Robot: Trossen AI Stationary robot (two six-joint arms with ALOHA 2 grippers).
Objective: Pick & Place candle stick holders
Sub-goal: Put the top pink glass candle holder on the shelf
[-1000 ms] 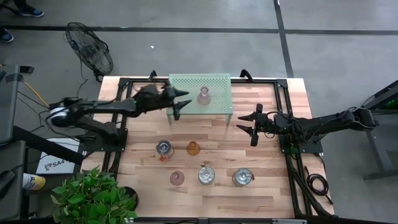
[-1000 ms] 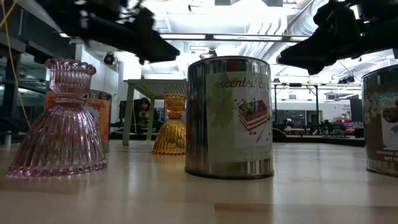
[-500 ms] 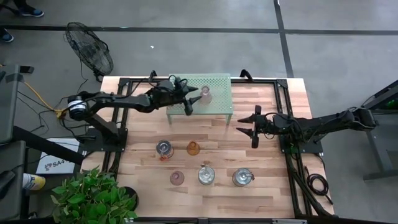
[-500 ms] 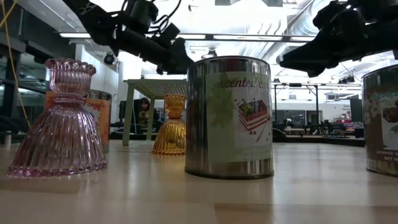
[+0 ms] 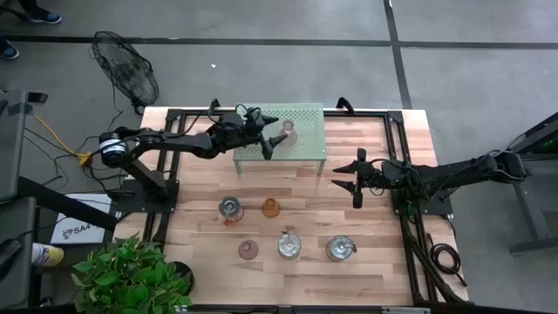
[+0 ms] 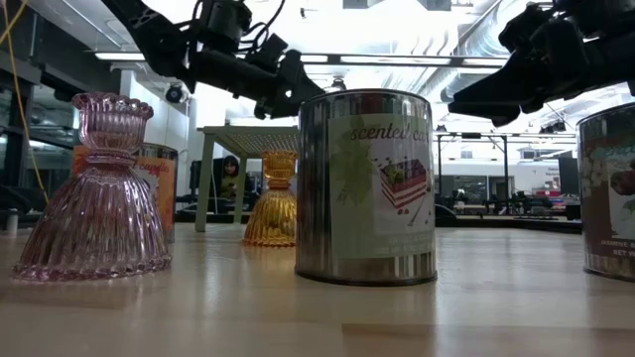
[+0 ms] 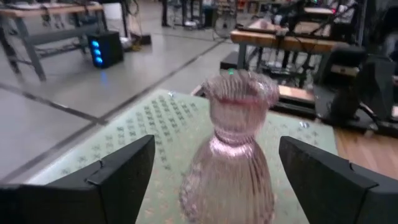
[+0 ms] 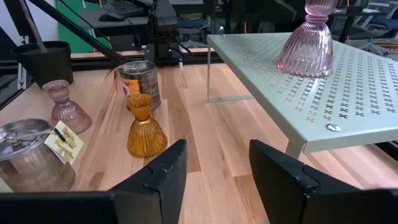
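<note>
A pale pink bell-shaped holder (image 7: 236, 149) stands on its wide base on the green perforated shelf (image 5: 305, 150) at the table's far middle. My left gripper (image 5: 272, 136) is open and comes level from the left. Its fingers (image 7: 118, 174) stand just short of the holder without touching it. My right gripper (image 5: 347, 180) waits open over the table's right middle, holding nothing. On the table's near half stand an amber holder (image 5: 271, 208), a pink holder (image 5: 248, 249) and three silvery jar-like ones (image 5: 230, 208) (image 5: 289, 245) (image 5: 339, 249).
The shelf's legs (image 8: 208, 81) stand on the wooden table. Bare wood (image 5: 296, 179) lies between the shelf and the row of holders. Black frame rails (image 5: 166, 174) run along both sides. A fan (image 5: 126, 70) and a plant (image 5: 131, 279) stand off the table's left.
My left gripper has moved toward the table's right, over the shelf and up to the pink holder. It has also opened wider, and its fingers are now just short of the holder. The holder has stayed in place.
</note>
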